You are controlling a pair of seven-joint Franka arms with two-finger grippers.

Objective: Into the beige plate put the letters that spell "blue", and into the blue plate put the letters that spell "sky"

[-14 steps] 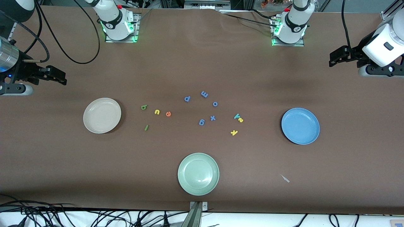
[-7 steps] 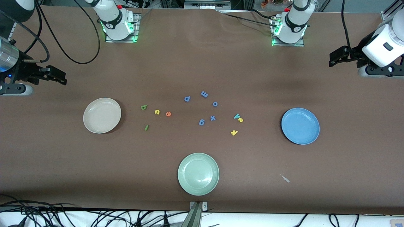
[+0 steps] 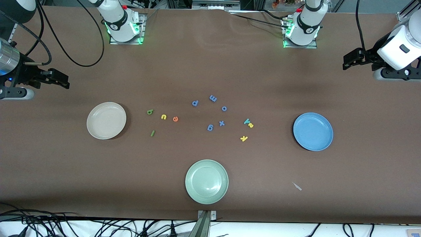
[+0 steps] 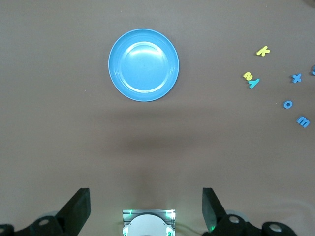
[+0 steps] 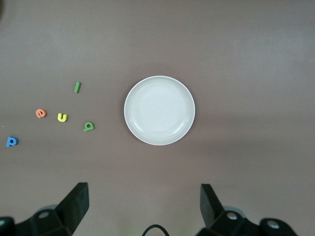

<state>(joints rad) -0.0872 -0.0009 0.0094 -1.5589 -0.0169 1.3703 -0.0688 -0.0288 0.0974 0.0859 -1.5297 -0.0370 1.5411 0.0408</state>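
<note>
The beige plate (image 3: 106,120) (image 5: 159,110) lies toward the right arm's end. Beside it lie the green b (image 3: 150,112), yellow u (image 3: 163,117), orange e (image 3: 175,119) and green l (image 3: 152,133). The blue plate (image 3: 313,131) (image 4: 143,65) lies toward the left arm's end, with the teal y (image 3: 246,121), yellow s (image 3: 251,125) and yellow k (image 3: 243,138) beside it. Both plates hold nothing. My right gripper (image 3: 62,81) (image 5: 142,194) hangs open and empty high over its table end. My left gripper (image 3: 349,61) (image 4: 145,196) hangs open and empty over its own end.
Several all-blue letters, among them p (image 3: 195,103), m (image 3: 213,98) and x (image 3: 222,123), lie mid-table between the two groups. A pale green plate (image 3: 206,181) sits nearer the front camera. A small pale scrap (image 3: 297,186) lies near the table's front edge.
</note>
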